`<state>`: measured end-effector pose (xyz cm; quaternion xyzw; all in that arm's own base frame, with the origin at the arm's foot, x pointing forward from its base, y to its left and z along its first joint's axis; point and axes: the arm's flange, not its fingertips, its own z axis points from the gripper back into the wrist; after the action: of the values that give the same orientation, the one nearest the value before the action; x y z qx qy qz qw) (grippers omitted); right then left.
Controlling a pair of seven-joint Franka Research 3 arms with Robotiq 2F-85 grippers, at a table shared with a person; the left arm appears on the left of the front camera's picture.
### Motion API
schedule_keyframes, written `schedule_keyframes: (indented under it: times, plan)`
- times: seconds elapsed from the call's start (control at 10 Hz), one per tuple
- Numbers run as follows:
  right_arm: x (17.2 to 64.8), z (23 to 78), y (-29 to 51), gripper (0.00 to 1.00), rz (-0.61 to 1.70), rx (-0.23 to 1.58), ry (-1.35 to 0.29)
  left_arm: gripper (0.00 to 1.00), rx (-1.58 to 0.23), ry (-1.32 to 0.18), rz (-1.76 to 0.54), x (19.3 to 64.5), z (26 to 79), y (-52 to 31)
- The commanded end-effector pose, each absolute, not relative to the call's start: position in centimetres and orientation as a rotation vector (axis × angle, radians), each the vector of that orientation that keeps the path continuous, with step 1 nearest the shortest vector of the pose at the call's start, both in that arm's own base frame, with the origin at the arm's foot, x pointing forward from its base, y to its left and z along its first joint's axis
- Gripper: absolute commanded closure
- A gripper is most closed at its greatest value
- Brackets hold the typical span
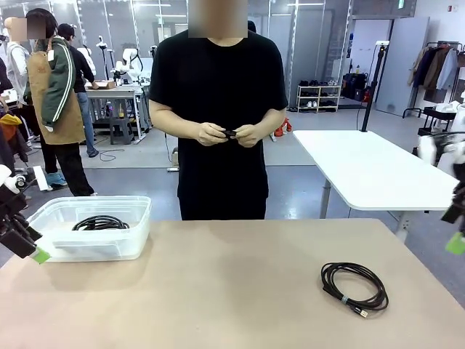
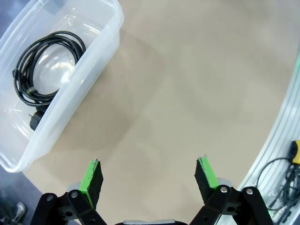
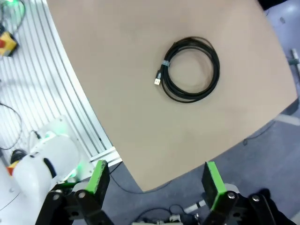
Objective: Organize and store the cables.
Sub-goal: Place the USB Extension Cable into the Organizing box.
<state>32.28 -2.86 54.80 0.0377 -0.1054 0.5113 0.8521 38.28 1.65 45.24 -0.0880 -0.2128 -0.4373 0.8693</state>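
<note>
One black cable (image 1: 100, 223) lies coiled inside a clear plastic bin (image 1: 138, 240) at the table's left; in the left wrist view this cable (image 2: 47, 65) sits in the bin (image 2: 101, 56) at upper left. Another coiled cable (image 1: 354, 287) with a pale tie band rests on the table at the right, and appears as a coil (image 3: 190, 70) in the right wrist view. The person across the table holds a small black cable (image 1: 231, 134) in both hands. My left gripper (image 1: 33, 247) (image 2: 149, 176) hovers open beside the bin. My right gripper (image 1: 456, 243) (image 3: 157, 180) is open, off the table's right edge.
The tan table (image 1: 232, 291) has bare room between the bin and the right coil. A white table (image 1: 370, 167) stands behind at the right. Other people stand far back at the left. Aluminium rails (image 3: 70, 108) and the arm's base run along the table's edge.
</note>
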Motion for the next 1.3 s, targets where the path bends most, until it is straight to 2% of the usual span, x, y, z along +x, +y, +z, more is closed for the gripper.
schedule_keyframes:
  times: [0.0, 0.3, 0.7, 0.9, 1.2]
  plan:
    - [34.4, 53.6, 0.1, 0.00, 1.022, 0.060, -0.161, 0.00, -0.187, -0.423, -0.907, 38.2, 45.8, 1.6]
    - [36.1, 47.2, 4.8, 0.00, 0.944, 0.099, -0.092, 0.00, -0.187, -0.423, -0.907, 38.2, 45.8, 1.6]
    - [36.3, 38.3, 7.8, 0.00, 0.858, 0.036, -0.192, 0.00, -0.187, -0.423, -0.907, 38.2, 45.8, 1.6]
    - [37.0, 36.0, 8.7, 0.00, 0.847, 0.075, -0.240, 0.00, -0.187, -0.423, -0.907, 38.2, 45.8, 1.6]
    - [37.8, 35.5, 8.6, 0.00, 0.816, 0.112, -0.151, 0.00, -0.187, -0.423, -0.907, 38.2, 45.8, 1.6]
